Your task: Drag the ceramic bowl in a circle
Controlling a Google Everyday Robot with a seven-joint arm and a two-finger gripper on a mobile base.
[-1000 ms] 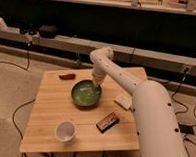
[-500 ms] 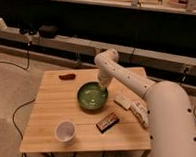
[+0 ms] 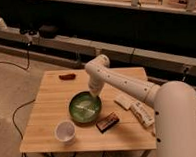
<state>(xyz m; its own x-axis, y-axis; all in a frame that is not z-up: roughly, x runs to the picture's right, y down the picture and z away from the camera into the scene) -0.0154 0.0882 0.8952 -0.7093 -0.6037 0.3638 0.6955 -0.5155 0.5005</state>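
The ceramic bowl (image 3: pixel 84 107) is wide, shallow and glossy green with a paler inside. It sits on the wooden table (image 3: pixel 45 103) near the front middle. My white arm reaches over from the right and bends down to the bowl. My gripper (image 3: pixel 95 94) is at the bowl's far right rim, touching or just inside it. A small white cup (image 3: pixel 65 131) stands at the bowl's front left.
A dark flat packet (image 3: pixel 107 122) lies just right of the bowl's front. A white wrapped bar (image 3: pixel 124 102) and a white packet (image 3: pixel 143 114) lie on the right side. A small red-brown object (image 3: pixel 67 76) lies at the far left. Cables run on the floor at left.
The bowl has moved toward the front of the table and slightly left, closer to the cup. My gripper has moved with it at its rim.
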